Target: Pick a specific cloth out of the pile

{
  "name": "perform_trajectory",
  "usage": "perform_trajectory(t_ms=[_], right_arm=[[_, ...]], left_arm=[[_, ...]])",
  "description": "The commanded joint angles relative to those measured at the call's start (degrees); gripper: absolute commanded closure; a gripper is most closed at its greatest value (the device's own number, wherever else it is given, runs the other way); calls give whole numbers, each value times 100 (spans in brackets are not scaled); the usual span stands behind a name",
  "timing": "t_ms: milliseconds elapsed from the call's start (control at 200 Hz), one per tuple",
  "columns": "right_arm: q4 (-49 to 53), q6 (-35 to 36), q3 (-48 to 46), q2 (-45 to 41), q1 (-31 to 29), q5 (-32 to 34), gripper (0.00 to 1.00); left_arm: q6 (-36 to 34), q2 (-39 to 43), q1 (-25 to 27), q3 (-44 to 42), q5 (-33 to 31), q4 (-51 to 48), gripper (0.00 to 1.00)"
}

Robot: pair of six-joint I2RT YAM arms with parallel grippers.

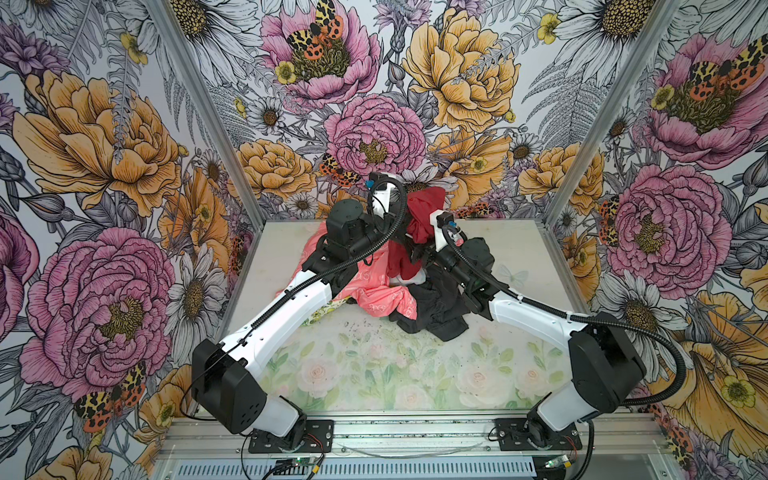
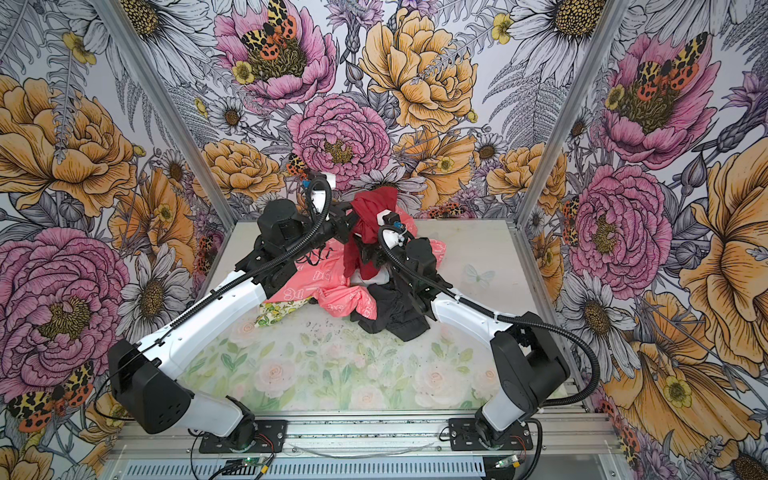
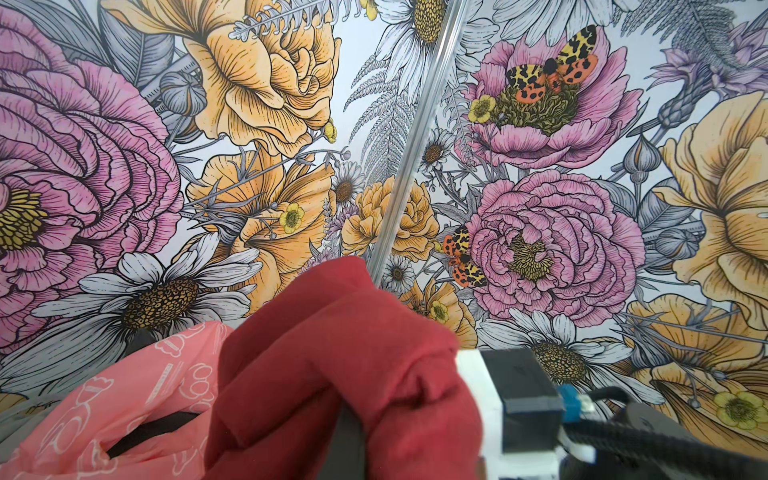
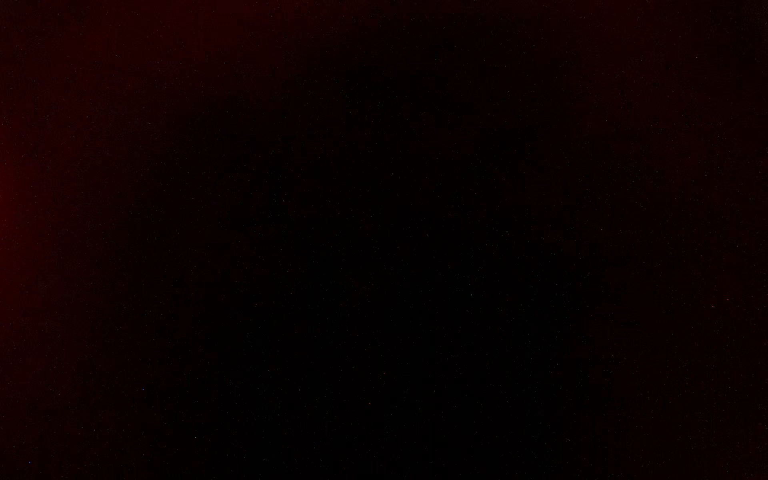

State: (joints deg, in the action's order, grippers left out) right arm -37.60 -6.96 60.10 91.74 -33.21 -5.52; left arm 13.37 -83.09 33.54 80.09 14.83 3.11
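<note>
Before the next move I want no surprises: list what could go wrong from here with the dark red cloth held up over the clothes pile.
1. The small dark red fabric cloth hangs from the shut left gripper with its lower end reaching the pile; lifting may drag the large coral-pink printed garment along.
2. The right wrist view is black, likely smothered by fabric, so the right gripper works blind and might snag.

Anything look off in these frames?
Yes. The right wrist view is almost black with a faint red tinge. In a top view the red cloth hangs against that arm's wrist camera, likely covering the lens. Dark specks also litter the table before the pile.
</note>
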Motion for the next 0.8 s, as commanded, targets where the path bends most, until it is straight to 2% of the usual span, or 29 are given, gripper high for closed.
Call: perform_trajectory(t_ms=[0, 105, 275, 420, 515, 645, 795], right_arm=[[-808, -11, 261, 67, -45, 533, 52], [-954, -109, 199, -49, -45, 691, 100], [-574, -379, 116, -376, -45, 847, 100], [112, -606, 165, -714, -28, 972, 100], [441, -723, 181, -904, -27, 999, 100], [914, -871, 291, -1065, -19, 978, 100], [1197, -964, 350, -1176, -10, 972, 100]], left_arm=[[36, 373, 137, -107, 128, -80, 100], [-118, 583, 164, -274, -44, -337, 100], [-408, 680, 112, -281, -430, -1130, 99], [-709, 677, 76, -217, -623, -1881, 73], [-796, 708, -4, -257, -587, -2184, 66], [-993, 868, -78, -335, -587, -2584, 38], [-951, 1129, -252, -634, -531, -2705, 22]])
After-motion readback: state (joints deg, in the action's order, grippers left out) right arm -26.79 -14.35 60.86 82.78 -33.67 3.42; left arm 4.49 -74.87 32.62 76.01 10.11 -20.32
